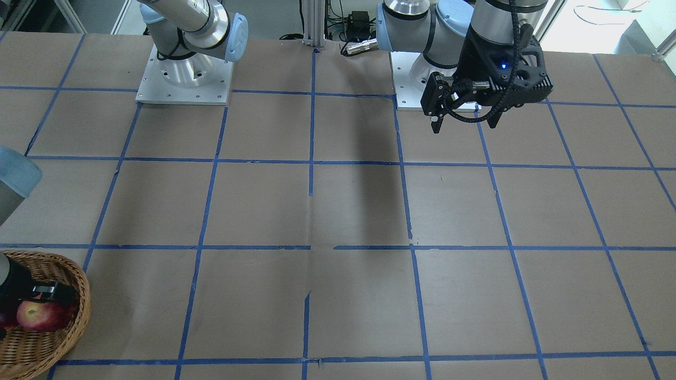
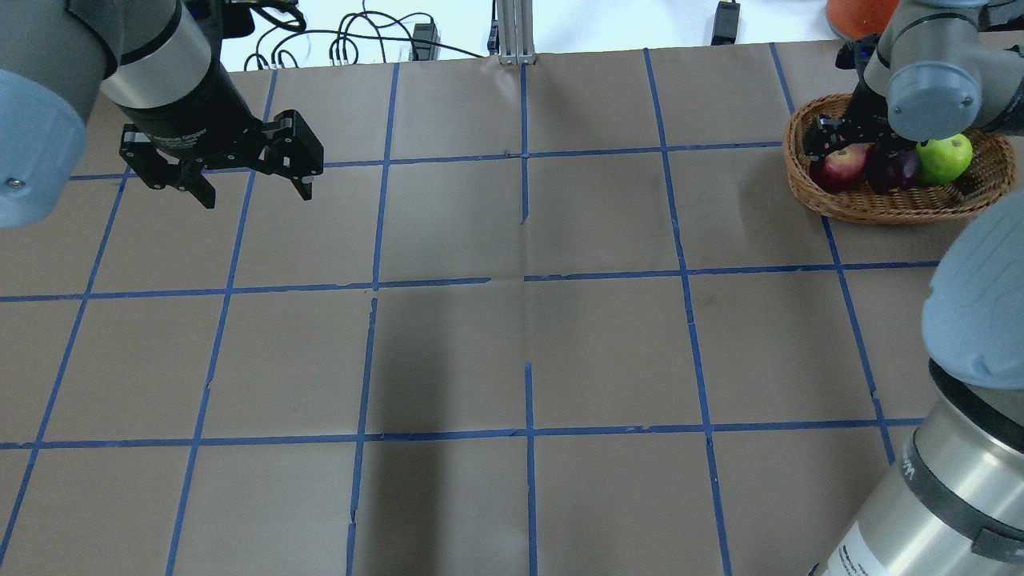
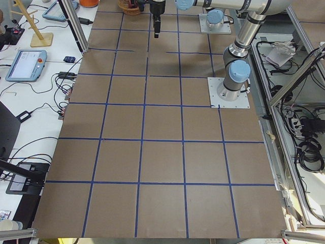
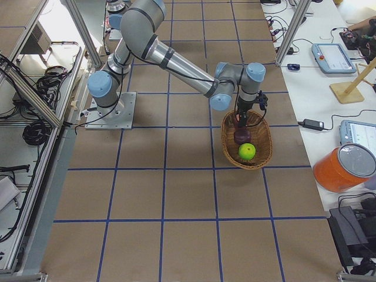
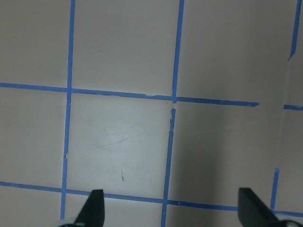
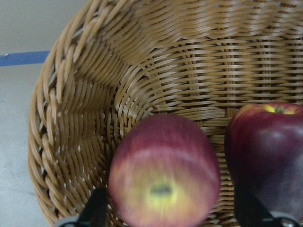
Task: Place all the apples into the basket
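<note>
Right wrist-mounted view: I am holding my right pincer [image 6: 173,210] open over the red apple [image 6: 163,177], letting it rest in the basket [image 6: 71,109] beside the maroon apple [image 6: 267,151] and green apple [image 2: 944,158], my left pincer [image 2: 256,194] idling open above the tabletop [image 2: 520,336].

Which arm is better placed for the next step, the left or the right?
Right. The right gripper is over the basket, fingers open around the red apple, beside the maroon apple and green apple; it probably only needs to lift away. The left gripper hangs open far across the table.
</note>
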{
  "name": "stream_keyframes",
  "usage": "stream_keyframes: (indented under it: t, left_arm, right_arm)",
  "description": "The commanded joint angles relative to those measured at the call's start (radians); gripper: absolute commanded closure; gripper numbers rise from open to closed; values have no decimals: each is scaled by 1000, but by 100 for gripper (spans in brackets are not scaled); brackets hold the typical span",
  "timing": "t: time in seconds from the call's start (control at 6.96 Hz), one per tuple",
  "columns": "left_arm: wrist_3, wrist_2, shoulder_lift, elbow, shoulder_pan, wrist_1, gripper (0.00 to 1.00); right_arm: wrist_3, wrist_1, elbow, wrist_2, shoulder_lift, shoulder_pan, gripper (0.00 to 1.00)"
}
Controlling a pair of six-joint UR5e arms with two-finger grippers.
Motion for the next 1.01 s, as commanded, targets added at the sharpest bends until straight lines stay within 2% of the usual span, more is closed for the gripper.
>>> stream_keyframes:
  t: [0.0, 0.14, 0.43, 0.72, 0.86]
  left_arm:
    - [0, 0, 0, 0, 1, 0, 0]
    - [0, -2, 0, 0, 1, 0, 0]
    - [0, -2, 0, 0, 1, 0, 0]
    - [0, -2, 0, 0, 1, 0, 0]
    - [0, -2, 0, 0, 1, 0, 0]
  right_arm:
    - [1, 31, -3, -37, -65, 0, 0]
    - [2, 54, -1, -38, -130, 16, 0]
    - [16, 74, 12, -39, -160, 110, 0]
    - [19, 198, -36, -27, -207, 126, 0]
    - [18, 270, -41, -15, -274, 131, 0]
